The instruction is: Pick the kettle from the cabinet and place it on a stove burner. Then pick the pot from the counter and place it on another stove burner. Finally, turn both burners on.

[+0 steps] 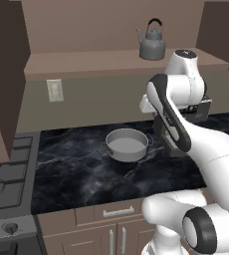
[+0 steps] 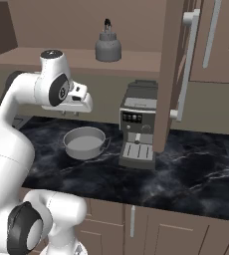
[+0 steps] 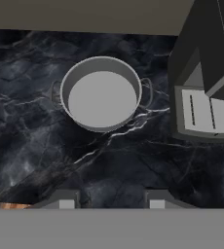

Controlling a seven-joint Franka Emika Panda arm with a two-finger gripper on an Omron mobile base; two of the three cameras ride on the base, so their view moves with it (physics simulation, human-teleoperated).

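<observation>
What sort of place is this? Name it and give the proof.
A home kitchen, rendered: a grey gas range with dark grates, a glossy black marble-like worktop over brown drawers, and a grey coffee machine by a wide grey metal pot.

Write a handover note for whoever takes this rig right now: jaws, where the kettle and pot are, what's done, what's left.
Gripper: jaws apart, holding nothing, hanging above the counter, pointing down near the pot.
Kettle: upright on the cabinet shelf, untouched.
Pot: empty, on the counter beside the coffee machine.
Stove burners: bare, at the left in the left base view.
Done: nothing.
Left: kettle to one burner, pot to another, both burners on.
</observation>
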